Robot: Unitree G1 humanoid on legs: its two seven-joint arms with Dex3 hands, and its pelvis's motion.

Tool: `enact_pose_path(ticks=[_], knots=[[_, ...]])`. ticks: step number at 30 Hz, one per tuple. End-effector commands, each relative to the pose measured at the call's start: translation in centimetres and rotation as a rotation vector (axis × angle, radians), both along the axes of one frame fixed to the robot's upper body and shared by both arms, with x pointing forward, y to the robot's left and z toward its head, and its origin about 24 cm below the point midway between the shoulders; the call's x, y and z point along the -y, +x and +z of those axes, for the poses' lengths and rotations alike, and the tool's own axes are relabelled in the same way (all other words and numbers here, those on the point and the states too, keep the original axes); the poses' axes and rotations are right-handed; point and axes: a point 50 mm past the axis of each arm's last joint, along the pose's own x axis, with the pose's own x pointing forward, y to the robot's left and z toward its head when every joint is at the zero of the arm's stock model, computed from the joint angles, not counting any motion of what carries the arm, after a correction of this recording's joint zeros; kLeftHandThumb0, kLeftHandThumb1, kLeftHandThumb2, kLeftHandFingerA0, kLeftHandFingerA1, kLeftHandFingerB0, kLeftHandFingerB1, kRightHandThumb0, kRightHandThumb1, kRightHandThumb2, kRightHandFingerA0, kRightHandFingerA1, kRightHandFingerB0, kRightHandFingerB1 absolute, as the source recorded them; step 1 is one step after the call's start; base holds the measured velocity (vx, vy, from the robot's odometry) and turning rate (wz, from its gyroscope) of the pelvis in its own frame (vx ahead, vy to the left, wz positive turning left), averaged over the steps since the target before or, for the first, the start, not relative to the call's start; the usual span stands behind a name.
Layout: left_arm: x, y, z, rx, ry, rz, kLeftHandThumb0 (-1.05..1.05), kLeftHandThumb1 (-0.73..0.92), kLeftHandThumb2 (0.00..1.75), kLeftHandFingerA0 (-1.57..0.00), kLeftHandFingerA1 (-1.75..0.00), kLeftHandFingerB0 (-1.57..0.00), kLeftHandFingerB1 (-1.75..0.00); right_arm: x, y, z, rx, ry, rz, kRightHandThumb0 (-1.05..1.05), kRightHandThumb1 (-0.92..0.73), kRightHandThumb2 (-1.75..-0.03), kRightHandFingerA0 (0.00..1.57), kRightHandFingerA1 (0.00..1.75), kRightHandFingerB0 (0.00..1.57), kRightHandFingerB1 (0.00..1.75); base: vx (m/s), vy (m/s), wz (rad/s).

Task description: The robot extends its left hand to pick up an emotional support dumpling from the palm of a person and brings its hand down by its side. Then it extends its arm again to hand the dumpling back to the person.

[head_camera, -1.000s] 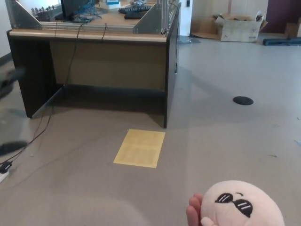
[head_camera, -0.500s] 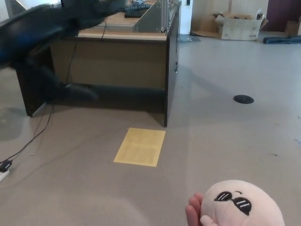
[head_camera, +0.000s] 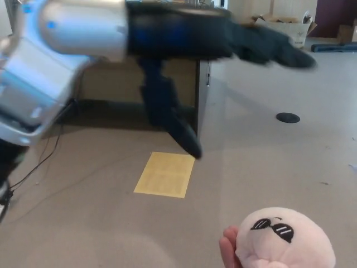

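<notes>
A pale pink plush dumpling (head_camera: pixel 284 239) with a sunglasses face rests on a person's palm (head_camera: pixel 227 249) at the bottom right of the head view. My left hand (head_camera: pixel 217 61) reaches across the upper middle of the picture, blurred by motion. It is open: long fingers (head_camera: pixel 279 49) stretch to the right and the thumb (head_camera: pixel 170 117) hangs down. The hand is well above and to the left of the dumpling and touches nothing. My silver left forearm (head_camera: pixel 61 50) fills the upper left. My right hand does not show.
A dark desk (head_camera: pixel 203 72) stands behind my arm, mostly hidden. A yellow rectangle (head_camera: pixel 164 174) lies on the grey floor, with a black round floor plate (head_camera: pixel 288 118) to the right. A cardboard box (head_camera: pixel 281 30) sits far back. Cables (head_camera: pixel 33 162) trail at the left.
My left arm has swung in from the left edge and now stretches across the top of the view. The dumpling on the palm has barely moved.
</notes>
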Motion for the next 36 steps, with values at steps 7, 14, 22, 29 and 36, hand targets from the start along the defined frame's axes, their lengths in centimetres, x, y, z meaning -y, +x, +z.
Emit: enact_pose_path(ticks=[7, 14, 22, 29, 36], knots=[[4.1, -2.1, -4.1, -0.085, 0.357, -0.051, -0.63, 0.44, 0.76, 0.00, -0.07, 0.00, -0.05, 1.0, 0.5, 1.1, 0.040, -0.008, 0.042, -0.41, -0.63, -0.57, 0.68, 0.49, 0.54, 0.40, 0.00, 0.000, 0.00], [4.9, -1.9, -5.8, -0.098, 0.416, -0.045, -0.76, 0.32, 0.67, 0.00, 0.00, 0.00, 0.00, 1.0, 0.7, 1.3, 0.044, -0.010, 0.049, -0.41, -0.63, -0.57, 0.68, 0.49, 0.54, 0.40, 0.00, 0.000, 0.00], [5.7, -2.1, -6.4, -0.098, 0.438, -0.052, -0.75, 0.35, 0.52, 0.00, 0.00, 0.00, 0.00, 1.0, 0.9, 1.4, 0.049, -0.010, 0.053, -0.41, -0.63, -0.57, 0.68, 0.49, 0.54, 0.40, 0.00, 0.000, 0.00], [6.1, -1.7, -6.7, -0.091, 0.408, -0.050, -0.91, 0.21, 0.70, 0.00, -0.13, 0.00, 0.00, 1.0, 0.9, 1.4, 0.050, -0.011, 0.054, -0.41, -0.63, -0.57, 0.68, 0.49, 0.54, 0.40, 0.00, 0.000, 0.00], [6.3, -1.4, -6.5, -0.017, 0.354, -0.039, -0.91, 0.17, 0.69, -0.01, -0.29, 0.00, -0.03, 1.0, 0.9, 1.5, 0.051, -0.013, 0.056, -0.41, -0.63, -0.57, 0.68, 0.49, 0.54, 0.40, 0.00, 0.000, 0.00]])
